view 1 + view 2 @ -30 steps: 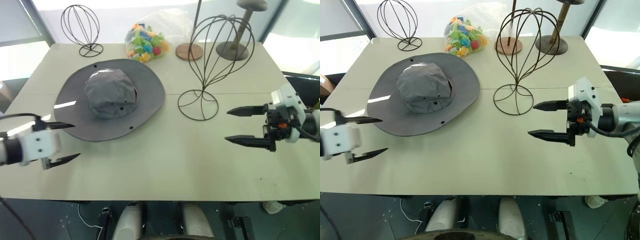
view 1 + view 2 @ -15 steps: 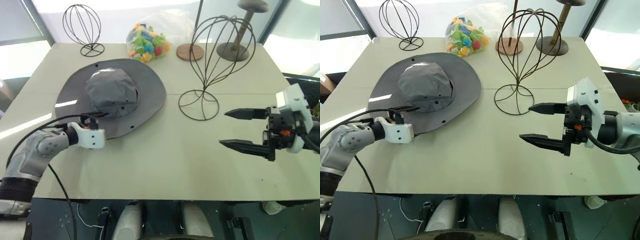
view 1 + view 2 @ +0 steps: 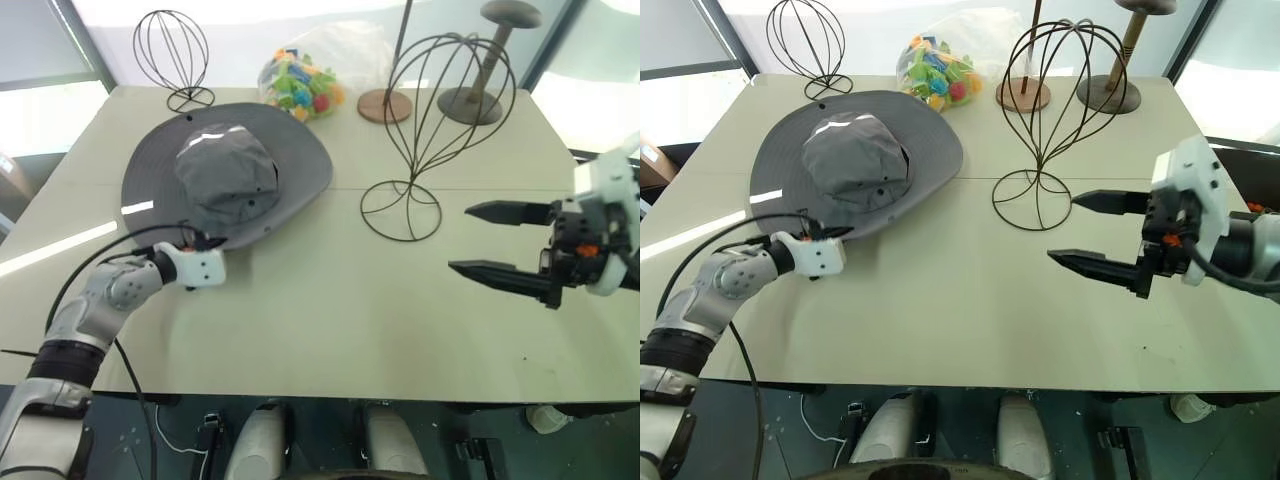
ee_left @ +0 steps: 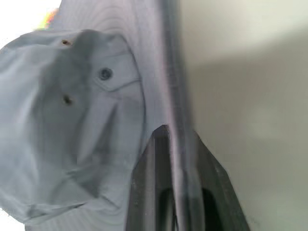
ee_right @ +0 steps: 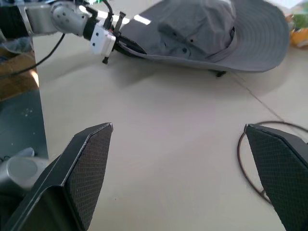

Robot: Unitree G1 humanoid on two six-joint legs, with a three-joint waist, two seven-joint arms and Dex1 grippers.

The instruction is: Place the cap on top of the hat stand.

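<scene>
The left claw [image 3: 208, 244] is shut tight on the near edge of the cap [image 3: 228, 170], w/ the brim pinched between its two black fingers [image 4: 149, 192], as the left wrist view shows close up. The rest of the cap slants down from its raised near side to the worktop [image 3: 330, 310], just past that claw, round top up. The right claw [image 3: 500, 243] hangs open over the worktop w/ nothing in it. The hat stand [image 3: 440, 110] is just past the right claw and a bit to its left, upright and bare, well apart from the cap. Farther back sit a bag of toys [image 3: 298, 88], a small wire globe stand [image 3: 172, 55] and two wooden post stands [image 3: 478, 95]. So the grab looks done. Still left, I think: lift the cap, carry it over to the hat stand, drop it on top.
</scene>
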